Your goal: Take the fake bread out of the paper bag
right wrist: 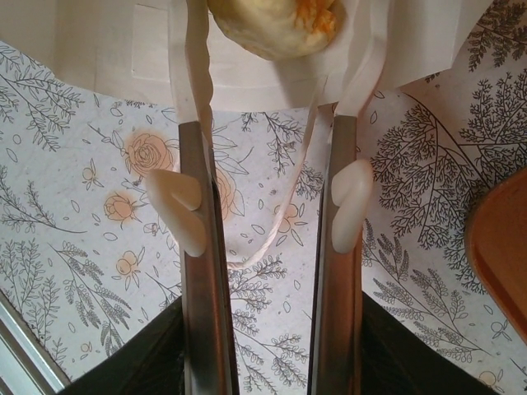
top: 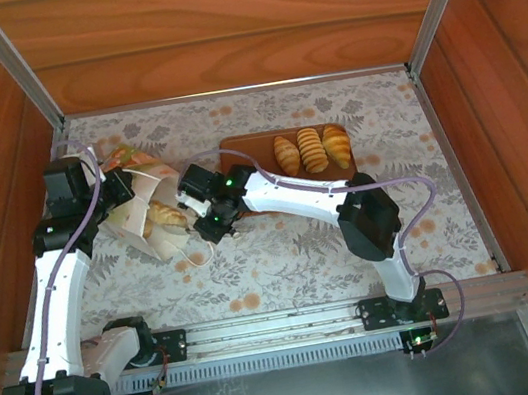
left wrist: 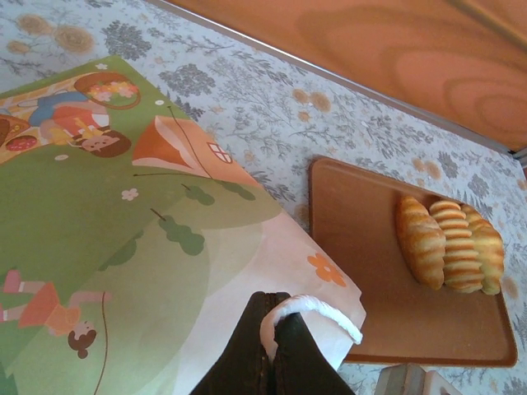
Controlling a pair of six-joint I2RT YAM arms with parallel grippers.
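— Wooden walls (top: 215,23) stand all round, and the counter (top: 294,253) has a cloth with flowers and leaves on it. Where is the paper bag (top: 136,222)?
— It lies on its side at the left, with its mouth facing the middle. The left wrist camera sees its green picture side.
— Who holds it?
— The left gripper (left wrist: 273,319). Its jaws are pinched tight on the bag's rim, right by a white string handle (left wrist: 317,311).
— And the right gripper (right wrist: 268,132)?
— Its jaws are wide apart, just in front of the bag's mouth. They hold nothing. A string handle hangs between them.
— Where is the fake bread (right wrist: 276,25)?
— One piece sits inside the bag's mouth. Three more lie side by side on the brown tray (top: 246,150) at the back of the counter.
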